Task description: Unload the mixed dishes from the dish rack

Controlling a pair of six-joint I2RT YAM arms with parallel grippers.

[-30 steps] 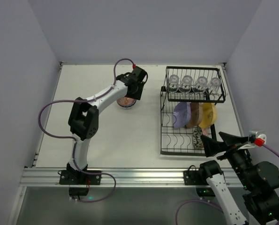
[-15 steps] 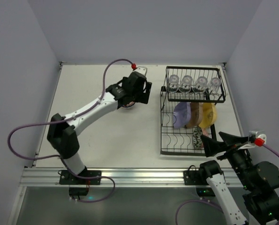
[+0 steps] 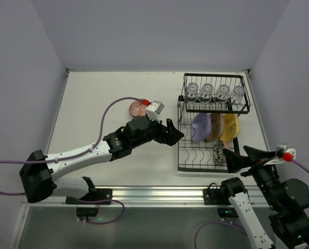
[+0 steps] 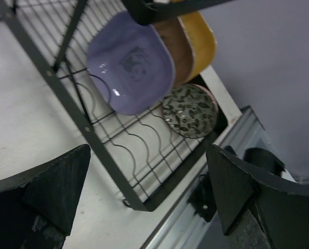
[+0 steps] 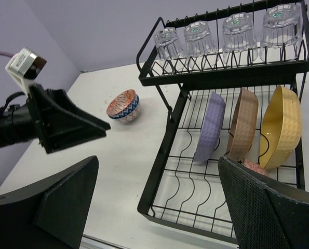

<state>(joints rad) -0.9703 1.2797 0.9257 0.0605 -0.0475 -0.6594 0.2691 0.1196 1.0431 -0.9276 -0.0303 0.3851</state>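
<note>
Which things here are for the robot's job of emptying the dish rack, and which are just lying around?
For the job:
dish rack
lavender plate
brown plate
yellow plate
speckled bowl
four glasses
red-and-blue bowl, out on the table

Just there:
metal rail
purple cable

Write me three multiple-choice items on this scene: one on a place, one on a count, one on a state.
1. The red-and-blue bowl sits: A) on the table left of the dish rack; B) in its slots; C) held in the air.
2. Glasses on the upper shelf: A) two; B) four; C) six.
3. The left gripper is: A) shut on a plate; B) shut on a glass; C) open, empty.
Answers: 1 A, it stands on bare tabletop; 2 B, four stand inverted in a row; 3 C, its fingers spread around nothing.
</note>
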